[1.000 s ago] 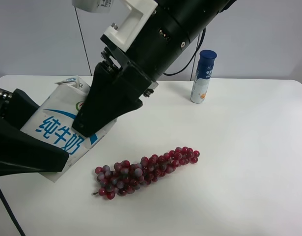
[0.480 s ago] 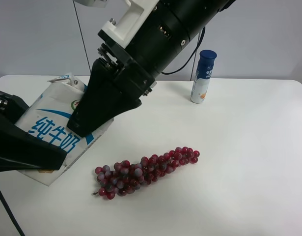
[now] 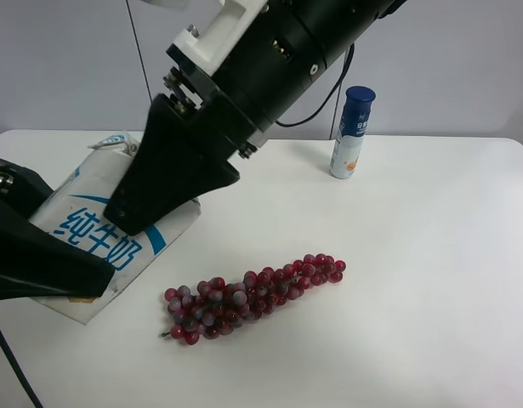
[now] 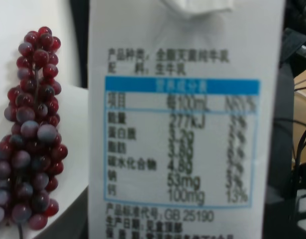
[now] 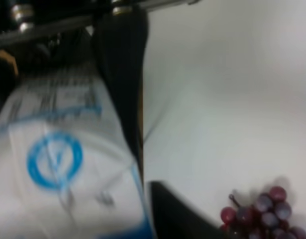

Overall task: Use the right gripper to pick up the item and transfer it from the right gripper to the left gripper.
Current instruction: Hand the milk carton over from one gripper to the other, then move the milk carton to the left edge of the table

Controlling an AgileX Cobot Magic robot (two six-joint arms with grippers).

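Observation:
The item, a white milk carton [image 3: 84, 223] with blue characters, hangs tilted well above the table at the exterior high view's left. My left gripper [image 3: 95, 279] comes in from that view's left edge and is shut on the carton's lower end. One long wedge finger [image 3: 40, 255] lies across its front. The carton's printed side [image 4: 182, 139] fills the left wrist view. My right gripper [image 3: 125, 217], on the bulky arm with the white bracket, straddles the carton's upper part with its jaws apart. One of its fingers [image 5: 120, 84] runs along the edge of the carton [image 5: 53, 159].
A bunch of red grapes [image 3: 252, 293] lies on the white table [image 3: 414, 255] just right of the carton, and shows in both wrist views [image 4: 33, 134] [image 5: 264, 209]. A blue-capped bottle [image 3: 353, 132] stands at the back.
The left gripper's fingers have closed on the carton. The right gripper's jaws have parted, and its near finger has shifted left. The carton has kept nearly the same tilt.

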